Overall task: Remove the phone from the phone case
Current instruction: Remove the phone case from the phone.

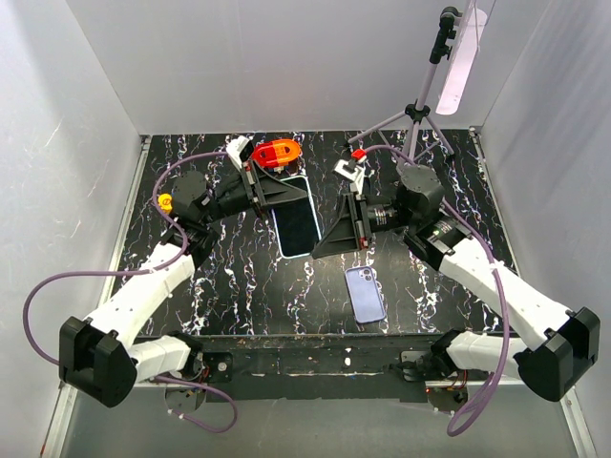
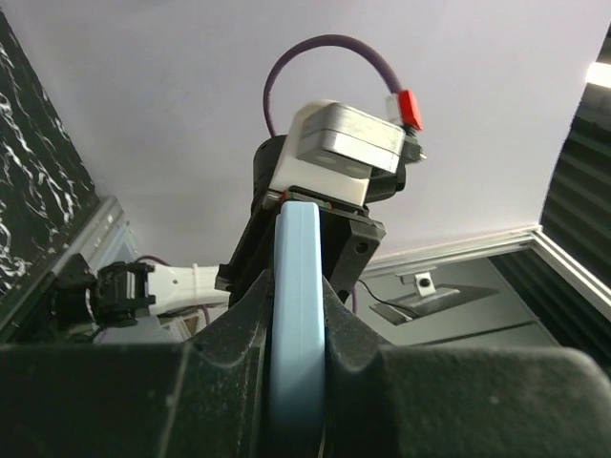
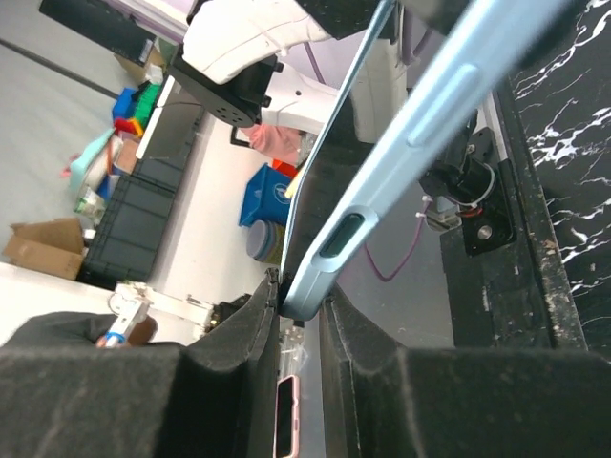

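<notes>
The light blue phone case [image 2: 296, 286] is held in the air, above and behind the purple phone [image 1: 365, 293], which lies flat on the worktop [image 1: 239, 286]. The dark phone [image 1: 296, 224] is in the case. The left jaws are closed tight on the case's far end. The right jaws pinch its near corner and are almost closed.

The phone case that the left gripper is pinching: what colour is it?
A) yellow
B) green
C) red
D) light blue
D: in the left wrist view, the edge of the phone case squeezed in the left gripper is light blue.
</notes>
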